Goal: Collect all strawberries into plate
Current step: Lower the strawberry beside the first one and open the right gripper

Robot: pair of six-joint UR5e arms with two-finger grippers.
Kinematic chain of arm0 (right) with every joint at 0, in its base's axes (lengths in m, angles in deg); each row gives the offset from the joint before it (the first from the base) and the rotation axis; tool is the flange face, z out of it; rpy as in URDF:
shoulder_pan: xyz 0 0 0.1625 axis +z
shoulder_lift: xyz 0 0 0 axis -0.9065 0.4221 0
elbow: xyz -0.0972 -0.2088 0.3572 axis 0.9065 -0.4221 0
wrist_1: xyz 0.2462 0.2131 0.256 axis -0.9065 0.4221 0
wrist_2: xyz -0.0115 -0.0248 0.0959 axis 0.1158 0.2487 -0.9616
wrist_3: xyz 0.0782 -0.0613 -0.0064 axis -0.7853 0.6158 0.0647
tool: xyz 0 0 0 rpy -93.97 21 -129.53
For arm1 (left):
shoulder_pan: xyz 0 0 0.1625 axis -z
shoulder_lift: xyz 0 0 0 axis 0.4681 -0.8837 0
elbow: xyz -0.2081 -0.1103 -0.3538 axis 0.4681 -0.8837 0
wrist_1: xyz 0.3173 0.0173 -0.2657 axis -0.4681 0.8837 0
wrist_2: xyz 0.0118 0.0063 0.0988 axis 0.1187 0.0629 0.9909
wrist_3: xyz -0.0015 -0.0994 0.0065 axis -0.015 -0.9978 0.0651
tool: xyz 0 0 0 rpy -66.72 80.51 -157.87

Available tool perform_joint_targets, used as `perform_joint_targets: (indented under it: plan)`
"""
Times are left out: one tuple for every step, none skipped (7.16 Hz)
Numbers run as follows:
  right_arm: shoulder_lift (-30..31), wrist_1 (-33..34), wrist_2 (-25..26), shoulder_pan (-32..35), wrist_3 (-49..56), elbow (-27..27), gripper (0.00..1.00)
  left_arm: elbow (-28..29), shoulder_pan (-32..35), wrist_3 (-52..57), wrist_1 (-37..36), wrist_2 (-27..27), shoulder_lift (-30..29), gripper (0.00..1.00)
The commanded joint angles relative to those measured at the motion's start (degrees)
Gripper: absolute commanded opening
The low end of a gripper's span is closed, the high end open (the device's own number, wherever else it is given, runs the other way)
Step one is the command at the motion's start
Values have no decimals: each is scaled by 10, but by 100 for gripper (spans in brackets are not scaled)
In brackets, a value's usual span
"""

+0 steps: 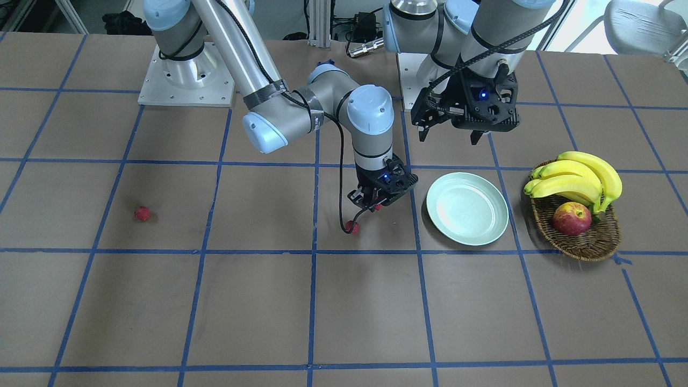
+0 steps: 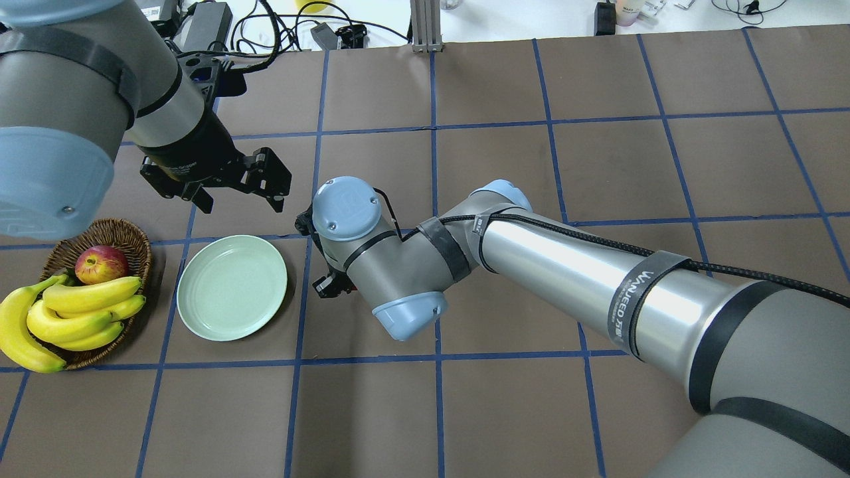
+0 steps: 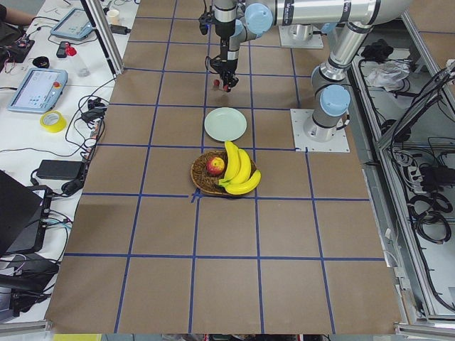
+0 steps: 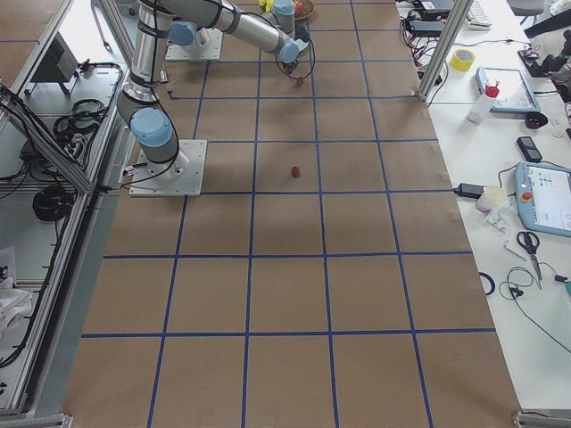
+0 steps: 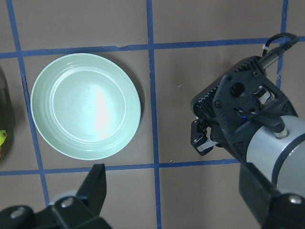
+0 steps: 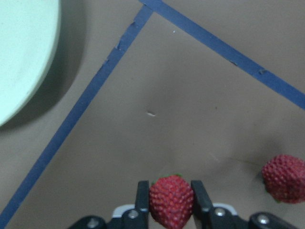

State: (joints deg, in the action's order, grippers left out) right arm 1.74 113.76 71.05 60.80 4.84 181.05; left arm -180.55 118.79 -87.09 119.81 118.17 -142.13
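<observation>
My right gripper (image 6: pixel 170 187) is shut on a red strawberry (image 6: pixel 171 206) and holds it just above the table, to the side of the pale green plate (image 1: pixel 467 208). The plate is empty; its edge shows in the right wrist view (image 6: pixel 19 52). A second strawberry (image 1: pixel 352 227) lies on the table close by the held one (image 6: pixel 286 177). A third strawberry (image 1: pixel 142 213) lies far off on the robot's right side. My left gripper (image 1: pixel 449 134) is open and empty, hanging above the table on the robot's side of the plate.
A brown wicker basket (image 1: pixel 591 244) with bananas (image 1: pixel 578 180) and a red-yellow apple (image 1: pixel 571 219) stands beside the plate on the robot's left. The brown table is marked with blue tape lines.
</observation>
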Motion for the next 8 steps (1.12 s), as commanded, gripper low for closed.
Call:
perform_joint_targets:
  plan:
    - [-1,-2,0,0,0,2,31,1,0,0,-1,0,0,100]
    - [-2,-2,0,0,1,1,54,1,0,0,-1,0,0,100]
    - [-4,-2,0,0,1,2,66,0,0,0,0,0,0,100]
    - [-4,-2,0,0,1,2,73,1,0,0,-1,0,0,100]
    - [-3,-2,0,0,1,2,74,0,0,-1,0,0,0,100]
    - [-1,-2,0,0,0,2,76,0,0,-2,0,0,0,100]
    - [0,-2,-1,0,0,0,76,0,0,-1,0,0,0,100]
    - [-1,-2,-7,0,-1,-2,76,0,0,0,0,0,0,100]
